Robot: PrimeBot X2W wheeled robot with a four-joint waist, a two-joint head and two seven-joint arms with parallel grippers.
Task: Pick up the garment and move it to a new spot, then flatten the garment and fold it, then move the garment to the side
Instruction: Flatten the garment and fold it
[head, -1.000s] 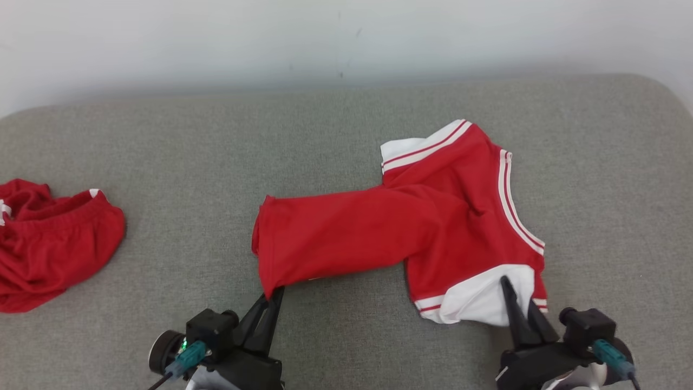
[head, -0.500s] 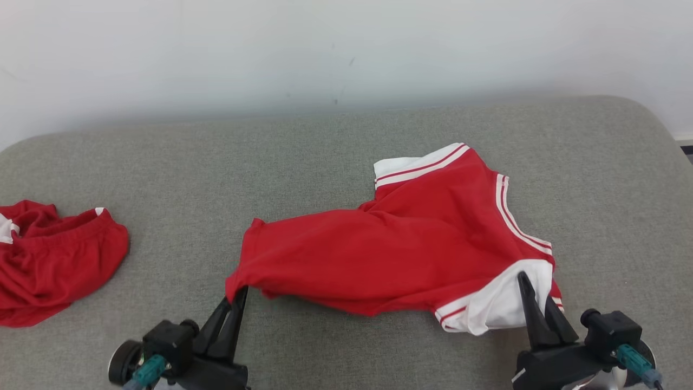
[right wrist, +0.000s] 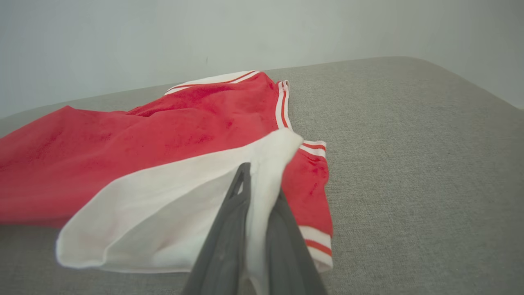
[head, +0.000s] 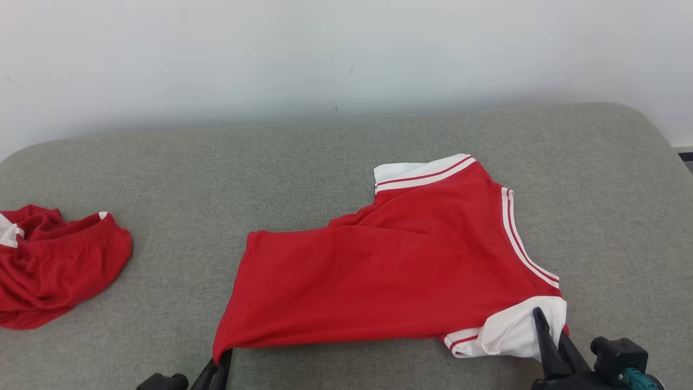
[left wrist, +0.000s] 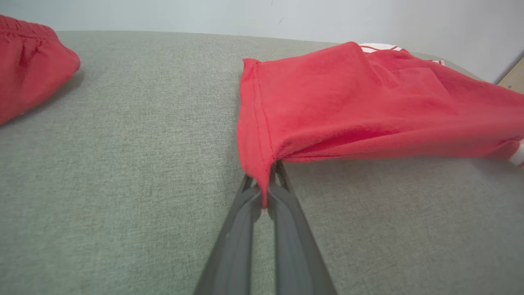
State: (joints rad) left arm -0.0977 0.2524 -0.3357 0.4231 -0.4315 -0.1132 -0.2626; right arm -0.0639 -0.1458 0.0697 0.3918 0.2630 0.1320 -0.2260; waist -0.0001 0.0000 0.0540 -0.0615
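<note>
We saw a red short-sleeved jersey T-shirt (head: pixel 390 271) with white, stripe-trimmed sleeves spread across a grey fabric cushion (head: pixel 162 173), hem left, neckline right. Its near edge was lifted.

garment (head: pixel 390 271) gripped, left pincer (head: pixel 221 362), right pincer (head: pixel 548 326)

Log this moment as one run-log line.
phase: flattening | left claw: shut on garment corner | right claw: shut on white sleeve | garment: stretched between claws, on grey cushion | red cloth: far left
</note>
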